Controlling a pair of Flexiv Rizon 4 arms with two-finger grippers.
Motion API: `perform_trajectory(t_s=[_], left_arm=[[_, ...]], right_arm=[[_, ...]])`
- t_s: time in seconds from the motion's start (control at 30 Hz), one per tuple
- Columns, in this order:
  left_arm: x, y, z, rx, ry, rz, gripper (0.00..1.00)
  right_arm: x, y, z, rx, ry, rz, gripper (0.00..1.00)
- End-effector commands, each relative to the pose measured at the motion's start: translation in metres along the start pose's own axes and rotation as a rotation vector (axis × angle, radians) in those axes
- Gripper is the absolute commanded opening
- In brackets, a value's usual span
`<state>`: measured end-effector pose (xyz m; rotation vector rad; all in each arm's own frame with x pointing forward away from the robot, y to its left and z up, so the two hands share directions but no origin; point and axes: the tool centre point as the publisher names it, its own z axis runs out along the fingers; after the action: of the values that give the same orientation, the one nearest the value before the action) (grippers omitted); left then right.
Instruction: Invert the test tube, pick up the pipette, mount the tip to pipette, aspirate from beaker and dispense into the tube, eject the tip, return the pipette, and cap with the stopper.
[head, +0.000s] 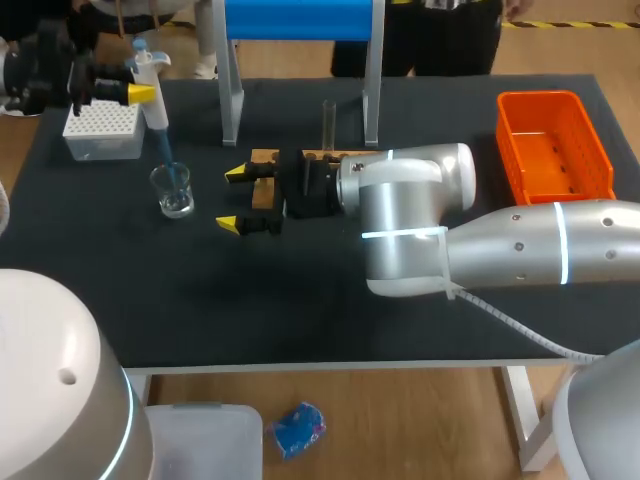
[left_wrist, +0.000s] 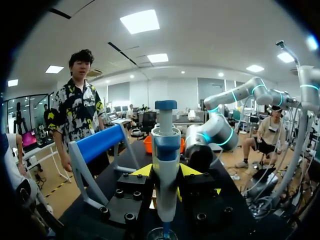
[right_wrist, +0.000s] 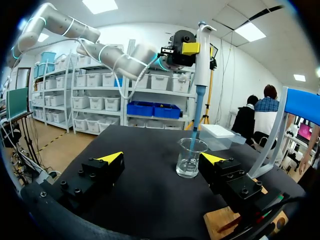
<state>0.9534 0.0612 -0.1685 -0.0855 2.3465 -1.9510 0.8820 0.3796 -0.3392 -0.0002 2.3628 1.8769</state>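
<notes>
At the table's far left side, close to the tip box (head: 100, 132), my left gripper (left_wrist: 166, 174) is clamped on the pipette (left_wrist: 166, 145), with one yellow finger on either side of its body. The pipette stands upright, and its blue tip (head: 166, 155) is mounted and lowered into the beaker (head: 174, 192). My right gripper (head: 233, 198) hangs near the beaker with its fingers wide apart, holding nothing, just in front of the wooden rack (head: 264, 158). The test tube (head: 328, 122) stands upright at the rack, beyond my right wrist.

Finding: I judge the step in hand to be aspiration. To do it well:
- Keep the pipette plumb.
- Hold the tip's end below the liquid but off the glass floor and walls.
- Draw slowly, and pause before lifting so that no air is taken.

The liquid lies low in the beaker, so depth is the chief risk.

Views compared:
- **Right wrist view:** It alone shows the beaker side-on, with the tip entering through its mouth and the liquid shallow. Even there, I cannot be certain that the tip's end reaches the liquid.
- **Left wrist view:** It confirms my grip but shows only the beaker's rim beneath the pipette.
- **Head view:** It alone shows the test tube and how the rack lies relative to the beaker.
</notes>
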Motion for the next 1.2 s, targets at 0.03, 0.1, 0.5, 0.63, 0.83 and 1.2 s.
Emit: perform_trajectory(t_s=[0.03, 0.1, 0.5, 0.63, 0.83, 1.2], left_arm=[[-0.003, 0.005, 0.0, 0.008, 0.007, 0.0, 0.0], [-0.003, 0.007, 0.0, 0.009, 0.007, -0.002, 0.0], [-0.002, 0.02, 0.002, 0.021, 0.004, -0.017, 0.0], [-0.002, 0.024, 0.002, 0.026, 0.003, -0.021, 0.0], [-0.003, 0.029, 0.002, 0.029, 0.002, -0.027, 0.0], [-0.004, 0.033, 0.0, 0.019, -0.003, -0.029, 0.0]], right_arm=[[0.001, -0.001, 0.0, -0.002, -0.003, -0.001, 1.0], [0.001, -0.001, 0.0, -0.002, -0.003, -0.001, 1.0], [0.001, -0.001, 0.0, -0.002, -0.003, -0.001, 1.0], [0.001, -0.001, 0.0, -0.002, -0.003, -0.001, 1.0], [0.001, -0.001, 0.0, -0.002, -0.003, -0.001, 1.0], [0.001, -0.001, 0.0, -0.002, -0.003, -0.001, 1.0]])
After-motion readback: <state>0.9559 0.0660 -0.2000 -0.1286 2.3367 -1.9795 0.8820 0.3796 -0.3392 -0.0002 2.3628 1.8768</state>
